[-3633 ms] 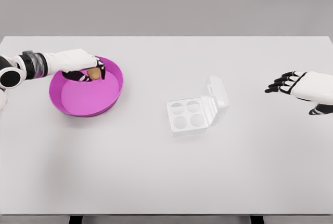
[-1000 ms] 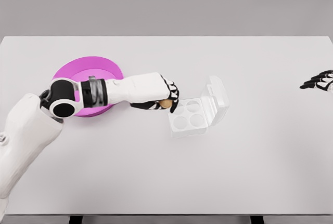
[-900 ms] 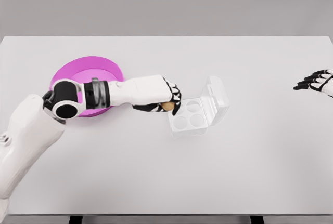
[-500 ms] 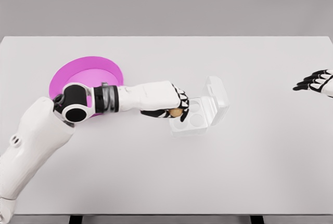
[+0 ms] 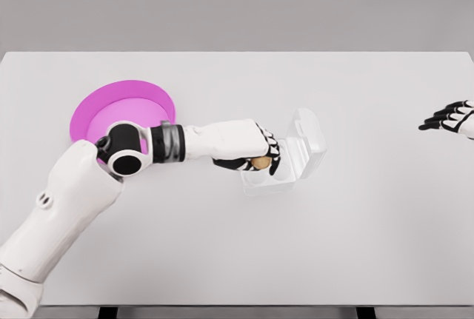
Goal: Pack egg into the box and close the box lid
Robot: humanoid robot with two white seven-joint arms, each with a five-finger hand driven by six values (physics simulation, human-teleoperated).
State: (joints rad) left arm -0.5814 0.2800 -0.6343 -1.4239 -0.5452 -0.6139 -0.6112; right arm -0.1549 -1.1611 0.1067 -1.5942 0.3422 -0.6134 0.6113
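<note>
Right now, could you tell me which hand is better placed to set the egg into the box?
The left hand: it already holds the egg over the open box. The right hand hangs open at the table's far right edge, well away.

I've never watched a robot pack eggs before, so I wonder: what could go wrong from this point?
The left hand holds the egg over the open box, hiding the cups, so a release slightly off a cup might let the egg roll out. The box looks light; the hand pressing down could push it. The lid stands up close behind the fingers and might get knocked.
</note>
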